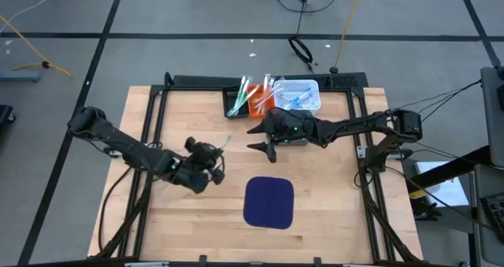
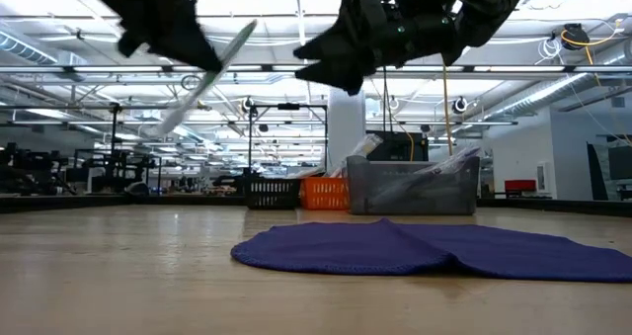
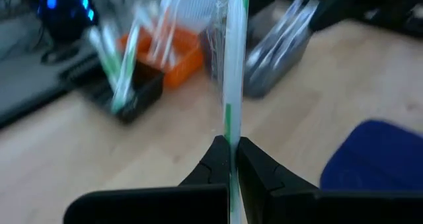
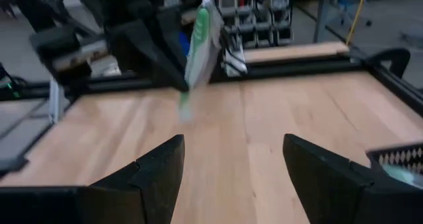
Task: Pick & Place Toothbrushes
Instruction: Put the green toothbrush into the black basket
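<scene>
Left gripper point(image 3: 231, 159) clamped on a thin white-and-green plastic toothbrush point(image 3: 232, 85), lifted above the wooden table point(image 1: 181, 216).
Its long axis points toward the far bins; the right gripper point(image 1: 262, 138) hovers nearby, fingers wide, empty.

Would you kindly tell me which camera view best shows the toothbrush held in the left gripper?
The left wrist view: the toothbrush stands pinched between the shut left gripper fingers. The right wrist view shows it blurred, the low view from below, the high view as a sliver.
</scene>
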`<state>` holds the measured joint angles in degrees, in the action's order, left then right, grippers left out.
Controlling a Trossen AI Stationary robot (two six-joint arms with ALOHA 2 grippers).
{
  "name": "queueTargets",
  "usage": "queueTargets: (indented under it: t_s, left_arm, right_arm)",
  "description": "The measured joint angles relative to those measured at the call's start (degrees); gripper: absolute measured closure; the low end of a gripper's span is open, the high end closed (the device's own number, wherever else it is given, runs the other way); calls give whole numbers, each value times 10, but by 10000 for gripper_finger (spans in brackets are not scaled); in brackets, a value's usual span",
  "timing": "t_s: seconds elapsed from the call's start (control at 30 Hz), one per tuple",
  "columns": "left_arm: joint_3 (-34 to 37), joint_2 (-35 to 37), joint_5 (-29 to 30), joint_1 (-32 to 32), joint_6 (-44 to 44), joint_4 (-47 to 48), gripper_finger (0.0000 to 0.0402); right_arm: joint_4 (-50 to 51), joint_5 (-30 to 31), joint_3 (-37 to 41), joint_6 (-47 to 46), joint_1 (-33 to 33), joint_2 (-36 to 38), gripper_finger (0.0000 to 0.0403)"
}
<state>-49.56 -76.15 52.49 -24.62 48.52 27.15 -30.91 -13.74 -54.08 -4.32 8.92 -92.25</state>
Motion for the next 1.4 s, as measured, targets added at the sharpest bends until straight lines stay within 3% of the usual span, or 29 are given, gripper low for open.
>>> queueTargets:
  t_s: [0.23, 0.63, 0.83, 1.0, 1.03, 1.4]
  left_arm:
    - [0, -4, -26, 55, -215, -186, 400]
    - [0, -31, -120, 117, -325, -321, 398]
    - [0, -49, -146, 131, -346, -347, 394]
    - [0, -49, -139, 132, -356, -348, 394]
    - [0, -49, -138, 132, -355, -348, 390]
    - [0, -41, -133, 134, -388, -318, 347]
  right_arm:
    - [-63, 0, 0, -6, -8, 0, 174]
    - [-116, 2, 0, -19, -8, 0, 197]
    - [-109, 20, 0, -21, -8, 0, 226]
    - [-104, 19, 0, 1, -8, 0, 366]
    - [-105, 17, 0, 12, -8, 0, 379]
    - [-108, 27, 0, 25, 0, 0, 382]
